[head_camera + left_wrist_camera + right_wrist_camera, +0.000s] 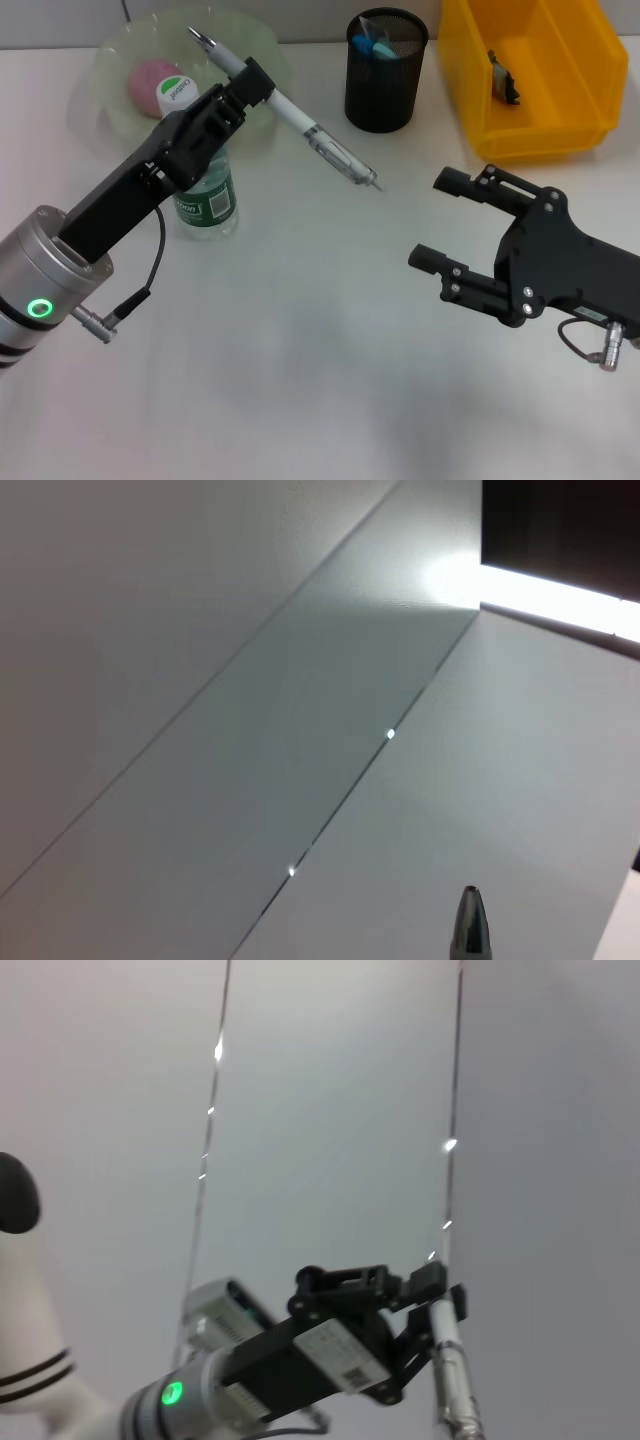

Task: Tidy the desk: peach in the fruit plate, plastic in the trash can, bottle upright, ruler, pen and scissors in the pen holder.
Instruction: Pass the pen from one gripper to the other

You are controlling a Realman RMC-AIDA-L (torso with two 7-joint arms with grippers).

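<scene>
My left gripper is raised above the desk and shut on the pen, a clear-barrelled pen held at a slant. The right wrist view shows this left gripper clamped on the pen. The pen's metal tip shows in the left wrist view. The bottle stands upright under my left arm. The peach lies in the fruit plate. The scissors stand in the pen holder. A small piece of plastic lies in the trash can. My right gripper hovers open and holds nothing. The ruler is out of view.
The fruit plate, pen holder and trash can stand in a row along the desk's far edge. The bottle stands close in front of the fruit plate. White desk surface lies between the two arms and toward the front.
</scene>
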